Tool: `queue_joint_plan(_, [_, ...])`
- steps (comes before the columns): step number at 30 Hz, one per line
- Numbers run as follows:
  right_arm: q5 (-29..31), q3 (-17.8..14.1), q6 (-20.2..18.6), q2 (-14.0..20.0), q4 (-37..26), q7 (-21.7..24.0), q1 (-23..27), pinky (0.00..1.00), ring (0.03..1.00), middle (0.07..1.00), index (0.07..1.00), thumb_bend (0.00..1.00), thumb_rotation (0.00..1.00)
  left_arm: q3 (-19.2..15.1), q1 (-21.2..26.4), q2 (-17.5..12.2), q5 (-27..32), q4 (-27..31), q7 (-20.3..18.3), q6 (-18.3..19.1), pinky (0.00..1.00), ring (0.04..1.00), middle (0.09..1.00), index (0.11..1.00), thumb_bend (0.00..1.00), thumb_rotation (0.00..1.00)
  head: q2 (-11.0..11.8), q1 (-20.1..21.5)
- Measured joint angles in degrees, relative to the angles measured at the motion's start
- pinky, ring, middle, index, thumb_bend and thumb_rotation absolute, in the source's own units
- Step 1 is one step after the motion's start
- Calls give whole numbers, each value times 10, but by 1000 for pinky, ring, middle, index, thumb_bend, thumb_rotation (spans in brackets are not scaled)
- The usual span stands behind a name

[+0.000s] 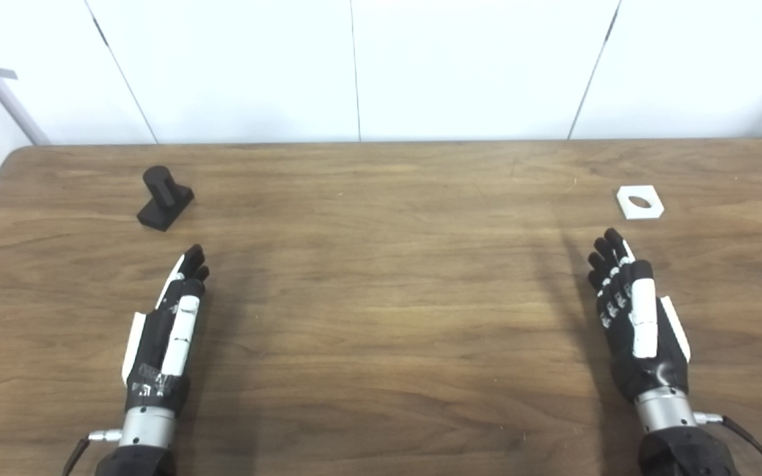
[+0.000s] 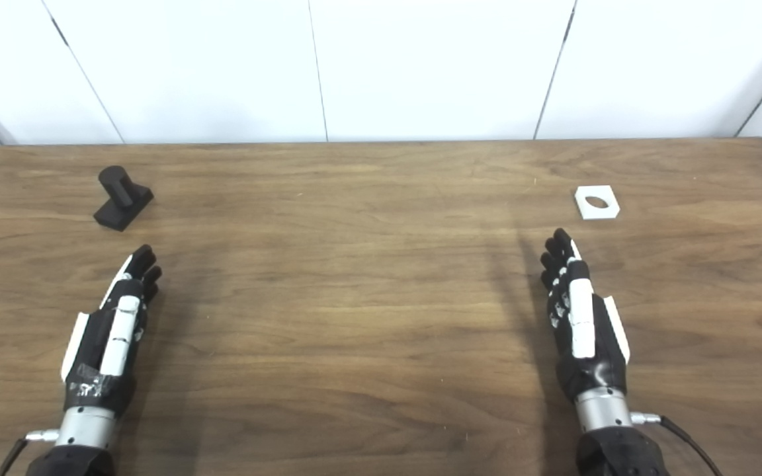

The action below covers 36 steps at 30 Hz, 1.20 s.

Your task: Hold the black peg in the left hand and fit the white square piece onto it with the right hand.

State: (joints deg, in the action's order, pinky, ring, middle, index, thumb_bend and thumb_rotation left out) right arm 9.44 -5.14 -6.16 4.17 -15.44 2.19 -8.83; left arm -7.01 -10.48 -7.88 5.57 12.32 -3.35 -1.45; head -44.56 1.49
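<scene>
- So far both hands hold nothing: left hand and right hand are held thumb side up, fingers straight and close together.
- Peg stands just past the left hand; a bump could tip it.
- Square lies flat just past the right hand, hard to pick up; it may slide away.

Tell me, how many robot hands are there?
2. The left hand is open, near the black peg. The right hand is open, near the white square piece. Nothing looks hidden.
</scene>
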Motion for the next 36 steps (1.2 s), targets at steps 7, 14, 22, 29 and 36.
queue_joint_plan(7, [1, 0, 1, 0, 1, 1, 0, 1000, 977, 977, 975, 521, 1000, 0, 0, 0, 2, 0, 0, 0, 1000, 965, 972, 966, 532, 815, 2, -3])
queue_joint_plan(14, [4, -5, 1, 0, 1, 1, -1, 1000, 986, 980, 969, 530, 1000, 3, -1, 2, -5, 1, 2, 0, 993, 960, 962, 963, 475, 839, 25, -50])
queue_joint_plan(22, [16, -12, 12, 6, 8, 14, -6, 1000, 999, 986, 984, 519, 1000, 10, -7, 11, -20, 2, 9, -7, 991, 953, 952, 955, 485, 826, 71, -103])
queue_joint_plan(29, [15, -16, 36, 9, 21, 26, -8, 1000, 995, 977, 978, 540, 1000, 18, -11, 16, -35, 2, 20, -16, 985, 959, 952, 950, 479, 808, 117, -135])
queue_joint_plan(36, [15, -18, 45, 10, 30, 31, -9, 1000, 1000, 999, 992, 519, 1000, 30, -12, 18, -54, 2, 30, -17, 999, 961, 953, 954, 447, 810, 155, -169])
